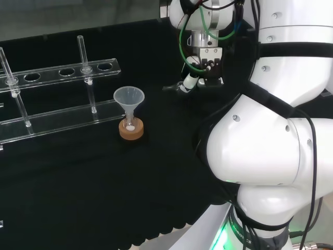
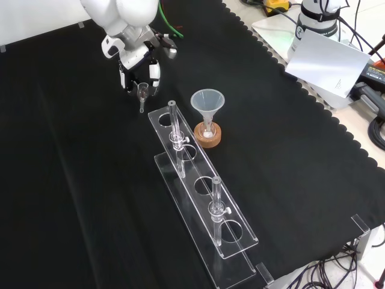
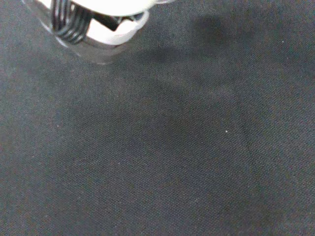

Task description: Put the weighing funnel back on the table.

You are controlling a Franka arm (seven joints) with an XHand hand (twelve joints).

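In the front view the black and white hand [image 2: 137, 57] hangs low over the cloth at the top left, fingers pointing down. Between its fingertips [image 2: 154, 73] sits the weighing funnel [image 2: 143, 90], a small clear cup whose short stem points sideways close to the cloth; the fingers pinch it. The head view shows the hand [image 1: 202, 67] right of centre at the back, just above the cloth, but the clear piece cannot be made out there. Through the wrist camera I see bare black cloth close below and a blurred part of the hand [image 3: 98, 22].
The big funnel [image 2: 207, 103] stands in a small flask on a cork ring [image 2: 207, 135], right of the hand in the front view. A clear rack [image 2: 201, 186] with two tubes runs toward the viewer. A white box [image 2: 328, 60] and cables lie beyond the cloth's right edge.
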